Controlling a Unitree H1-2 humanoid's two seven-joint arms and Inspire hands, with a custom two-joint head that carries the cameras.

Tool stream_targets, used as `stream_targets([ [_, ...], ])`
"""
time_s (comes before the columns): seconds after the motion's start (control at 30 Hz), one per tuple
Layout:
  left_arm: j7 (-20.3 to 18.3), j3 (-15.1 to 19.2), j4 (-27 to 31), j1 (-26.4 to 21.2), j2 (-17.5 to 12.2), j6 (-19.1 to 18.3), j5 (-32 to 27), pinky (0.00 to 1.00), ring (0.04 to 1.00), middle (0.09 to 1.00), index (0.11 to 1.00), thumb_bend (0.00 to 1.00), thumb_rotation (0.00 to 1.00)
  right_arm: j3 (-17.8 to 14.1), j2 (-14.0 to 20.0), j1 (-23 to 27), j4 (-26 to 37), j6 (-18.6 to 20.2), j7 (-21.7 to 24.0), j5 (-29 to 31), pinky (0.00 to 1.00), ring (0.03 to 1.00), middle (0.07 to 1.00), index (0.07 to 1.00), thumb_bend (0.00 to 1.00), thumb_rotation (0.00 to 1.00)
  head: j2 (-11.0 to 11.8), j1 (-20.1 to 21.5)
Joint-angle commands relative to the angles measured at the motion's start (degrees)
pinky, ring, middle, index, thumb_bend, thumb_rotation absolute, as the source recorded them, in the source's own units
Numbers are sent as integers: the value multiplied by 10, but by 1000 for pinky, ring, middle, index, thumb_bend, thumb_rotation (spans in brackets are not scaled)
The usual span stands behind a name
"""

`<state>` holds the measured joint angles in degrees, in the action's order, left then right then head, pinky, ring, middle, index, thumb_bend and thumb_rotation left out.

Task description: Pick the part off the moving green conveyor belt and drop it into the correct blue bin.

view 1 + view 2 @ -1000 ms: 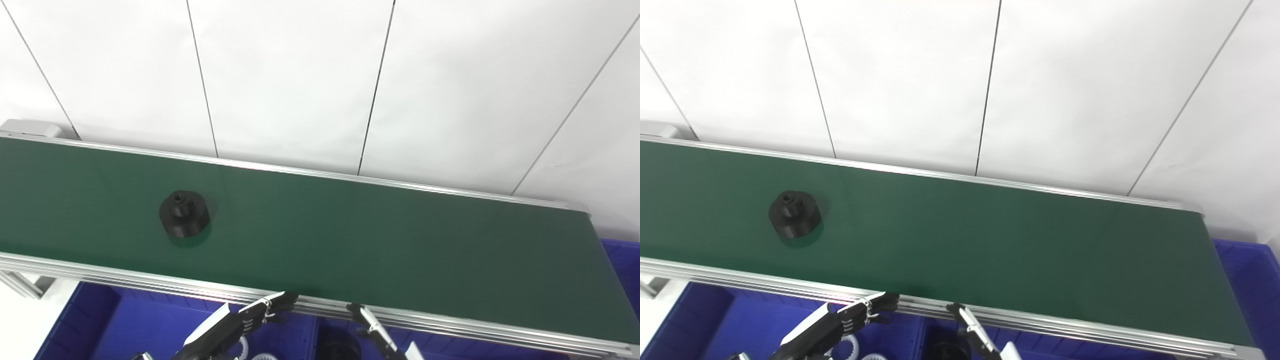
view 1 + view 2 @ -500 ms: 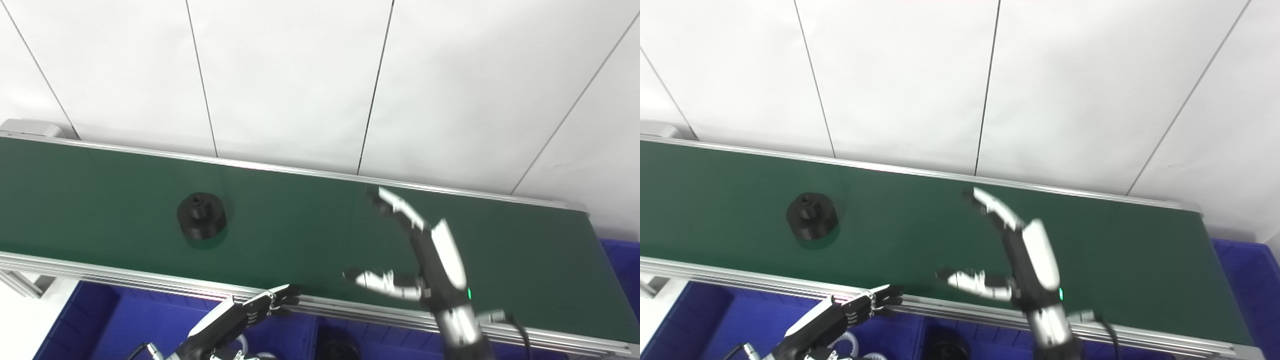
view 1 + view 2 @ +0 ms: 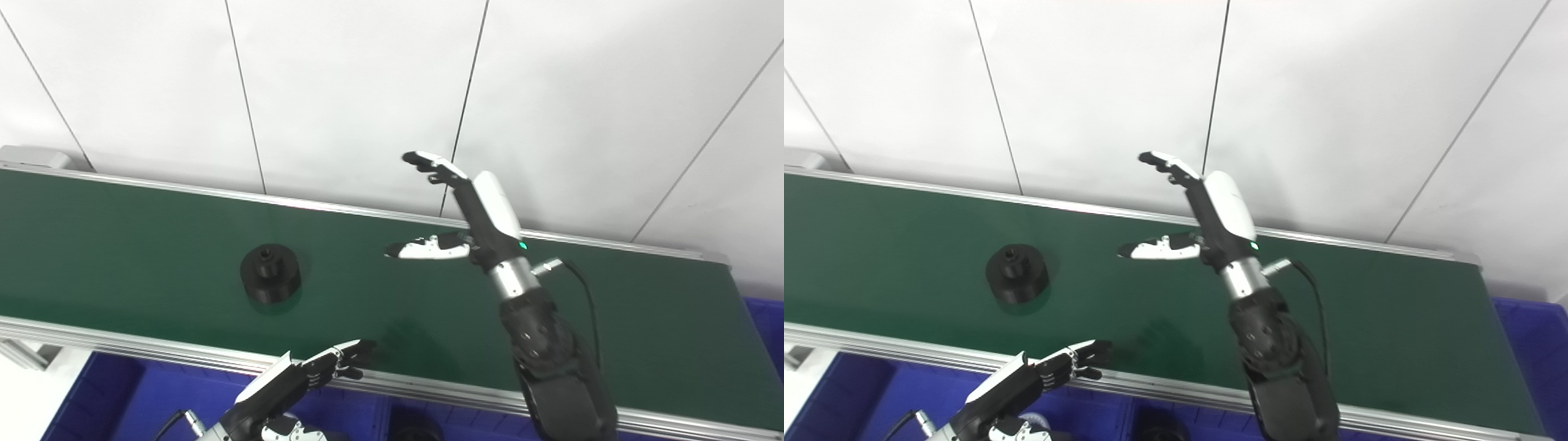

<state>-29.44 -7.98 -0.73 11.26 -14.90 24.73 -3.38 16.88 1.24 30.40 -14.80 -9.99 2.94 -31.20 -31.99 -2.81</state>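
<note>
A black round part [image 3: 270,281] with a small hub on top stands on the green conveyor belt [image 3: 153,245], left of centre. My right hand [image 3: 456,211] is raised over the belt to the right of the part, open and empty, fingers [image 3: 429,164] and thumb spread toward it. My left hand [image 3: 312,373] is low at the belt's near rail, below and right of the part, open and empty. The part also shows in the right eye view [image 3: 1017,282].
Blue bins [image 3: 122,398] lie below the belt's near rail, with a black part [image 3: 413,429] and white parts partly visible. Another blue bin [image 3: 762,318] sits at the belt's right end. A white panelled wall stands behind the belt.
The part has ridden the belt to the right. My right arm has risen from below the rail and swung up and left over the belt, hand open. My left hand rose slightly.
</note>
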Motion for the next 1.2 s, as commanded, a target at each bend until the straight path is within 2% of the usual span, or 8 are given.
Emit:
stream_targets([
  [0.0,4,-2,21,-1,-4,22,-11,832,901,932,909,543,445,12,-3,39,-34,-35,-26,-16,769,834,823,823,961,283,0,-1],
  [0.13,5,-1,29,9,-6,22,-8,833,902,933,910,549,454,38,-11,72,-116,-47,-40,-28,767,827,825,836,993,310,-6,-5],
  [0.43,4,2,46,36,-7,22,-18,841,908,936,911,558,482,94,-46,122,-316,-107,-92,-47,822,844,825,842,993,320,-17,-15],
  [0.63,5,4,51,46,-9,21,-26,851,912,937,912,550,470,123,-74,145,-425,-123,-128,-61,815,846,821,834,1000,341,-21,-16],
  [0.93,-4,17,57,57,-10,21,-55,853,908,928,902,545,429,152,-112,172,-533,-107,-152,-72,862,870,819,843,999,373,-25,-15],
  [1.03,-8,19,60,59,-9,21,-66,851,905,924,899,539,412,168,-128,181,-571,-96,-171,-83,803,782,729,794,996,366,-26,-16],
  [1.07,-9,20,62,59,-9,21,-70,851,904,922,897,539,403,173,-135,183,-581,-86,-177,-86,740,732,686,762,987,352,-26,-17],
  [1.17,-10,22,66,61,-8,21,-78,851,904,919,892,539,391,189,-151,184,-604,-60,-190,-98,684,678,646,697,959,317,-27,-17],
])
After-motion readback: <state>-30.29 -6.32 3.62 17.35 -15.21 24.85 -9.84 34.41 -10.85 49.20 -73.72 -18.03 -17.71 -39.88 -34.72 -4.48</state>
